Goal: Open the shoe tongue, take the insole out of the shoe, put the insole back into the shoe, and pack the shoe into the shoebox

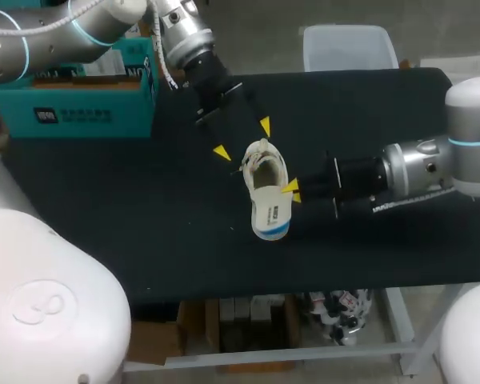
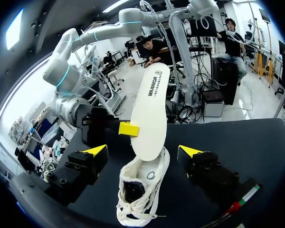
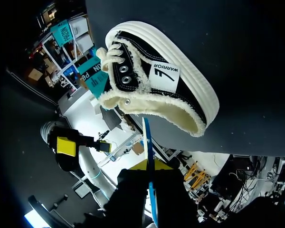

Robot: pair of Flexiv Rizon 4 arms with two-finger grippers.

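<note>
Pinching the insole (image 2: 151, 114) tight, right gripper (image 1: 292, 190) has it sticking up out of the shoe (image 1: 264, 164) on the table (image 1: 144, 216); left gripper (image 1: 243, 139) moves wide open near the shoe's laced end, empty.

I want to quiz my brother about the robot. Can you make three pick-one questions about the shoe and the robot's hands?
1. Where is the shoe? A in a box; B on the black table; C up in the air.
2. What colour are the fingertips? A yellow; B red; C green.
3. What is the right gripper doing? A open, holding nothing; B shut on a lace; C shut on the insole.
Answers: 1 B, it rests on the dark tabletop. 2 A, every tip that shows is bright yellow. 3 C, both fingers pinch the insole, which sticks up out of the shoe.
</note>
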